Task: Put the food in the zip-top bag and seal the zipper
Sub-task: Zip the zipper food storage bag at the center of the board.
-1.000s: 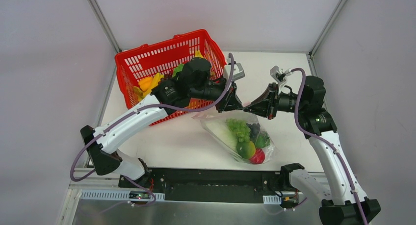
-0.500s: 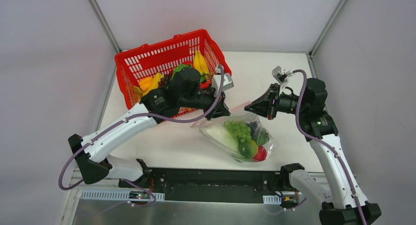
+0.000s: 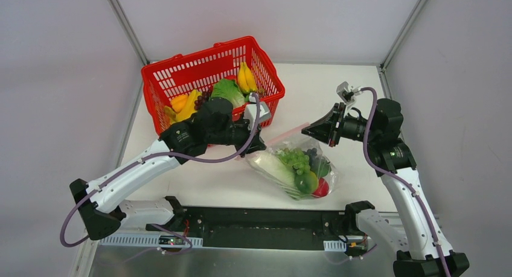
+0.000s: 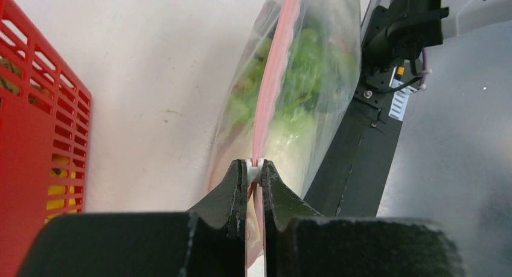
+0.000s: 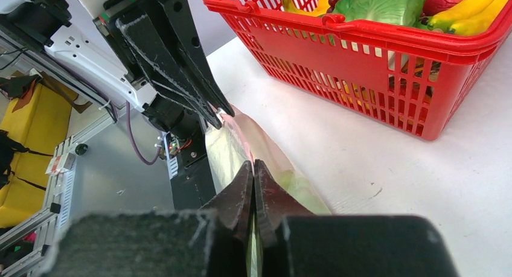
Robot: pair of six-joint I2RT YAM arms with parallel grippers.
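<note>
White table [image 3: 314, 90], red mesh basket [image 3: 181, 69] at far left, stuffed zip-top bag [image 3: 290, 168] near its middle

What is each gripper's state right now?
Left gripper: closed, pinching the zipper.
Right gripper: closed, pinching the zipper at its other end.

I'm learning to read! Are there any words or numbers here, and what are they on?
None can be read.
White strip, left wrist view: marks too small to read.
Small red-and-white sticker, right wrist view: blurred.
Zip-top bag and red basket: no words showing.
</note>
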